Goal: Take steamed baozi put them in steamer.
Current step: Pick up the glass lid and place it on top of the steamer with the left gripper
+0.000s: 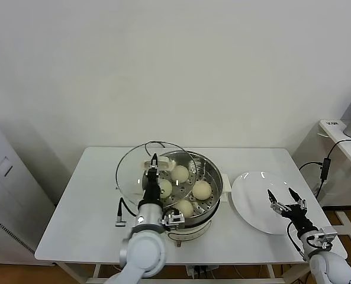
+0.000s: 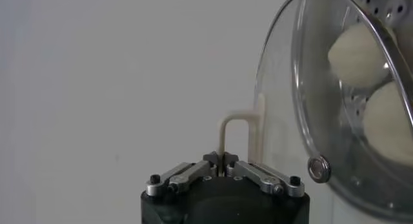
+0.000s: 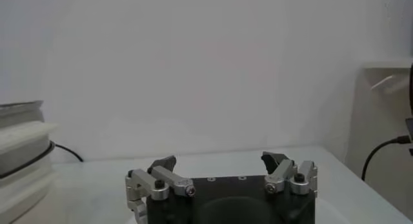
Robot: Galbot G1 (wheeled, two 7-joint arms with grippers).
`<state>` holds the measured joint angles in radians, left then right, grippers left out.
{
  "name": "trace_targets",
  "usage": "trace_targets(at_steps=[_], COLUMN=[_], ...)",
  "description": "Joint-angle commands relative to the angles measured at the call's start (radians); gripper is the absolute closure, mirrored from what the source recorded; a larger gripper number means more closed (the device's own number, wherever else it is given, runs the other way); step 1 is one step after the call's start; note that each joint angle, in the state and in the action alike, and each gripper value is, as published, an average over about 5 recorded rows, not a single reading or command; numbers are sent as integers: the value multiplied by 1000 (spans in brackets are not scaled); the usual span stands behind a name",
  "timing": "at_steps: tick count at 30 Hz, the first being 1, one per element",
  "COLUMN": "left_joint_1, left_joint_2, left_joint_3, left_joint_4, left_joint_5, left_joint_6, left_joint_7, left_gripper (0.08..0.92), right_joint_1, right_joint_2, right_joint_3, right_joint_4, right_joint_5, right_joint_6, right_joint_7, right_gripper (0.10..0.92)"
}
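The steamer [image 1: 214, 173] stands mid-table with several cream-white baozi on its perforated tray, among them ones at the back [image 1: 180, 173], right [image 1: 202, 190] and front [image 1: 184, 207]. My left gripper [image 1: 154, 161] is shut on the cream loop handle [image 2: 235, 123] of the round glass lid [image 1: 132, 171]. It holds the lid tilted over the steamer's left side. In the left wrist view the gripper [image 2: 221, 159] pinches the handle, and two baozi [image 2: 358, 54] show through the lid [image 2: 303, 102]. My right gripper [image 1: 283, 196] hovers open and empty over the white plate [image 1: 249, 198]; its own view shows the jaws [image 3: 219, 159] spread wide.
The white table [image 1: 92, 207] carries the steamer and plate, with a black cord [image 1: 121, 212] trailing off the steamer's left. A grey cabinet [image 1: 3, 189] stands left of the table. A white desk [image 1: 344, 139] with cables stands to the right.
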<state>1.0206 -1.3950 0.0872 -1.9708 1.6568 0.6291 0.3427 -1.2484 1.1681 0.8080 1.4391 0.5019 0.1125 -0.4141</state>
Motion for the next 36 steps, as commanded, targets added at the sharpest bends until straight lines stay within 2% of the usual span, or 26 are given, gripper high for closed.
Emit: trace_targets(at_steps=[1, 10, 36], left_joint_1=[-7, -24, -24], left_joint_2=[-92, -136, -153], left_joint_3=[40, 73, 97], left_joint_4=[73, 125, 174], left_joint_5=[47, 58, 49], left_joint_6=[10, 6, 6], left_joint_7=[0, -5, -21], left_gripper=[895, 895, 895], right_joint_1=[0, -1, 1], right_joint_2=[2, 2, 1], right_joint_3=[2, 7, 12], right_joint_4=[-9, -22, -37], right_joint_5=[1, 3, 4], right_joint_6=[3, 8, 10], right_joint_7=[-3, -9, -15], right_gripper=[203, 203, 203])
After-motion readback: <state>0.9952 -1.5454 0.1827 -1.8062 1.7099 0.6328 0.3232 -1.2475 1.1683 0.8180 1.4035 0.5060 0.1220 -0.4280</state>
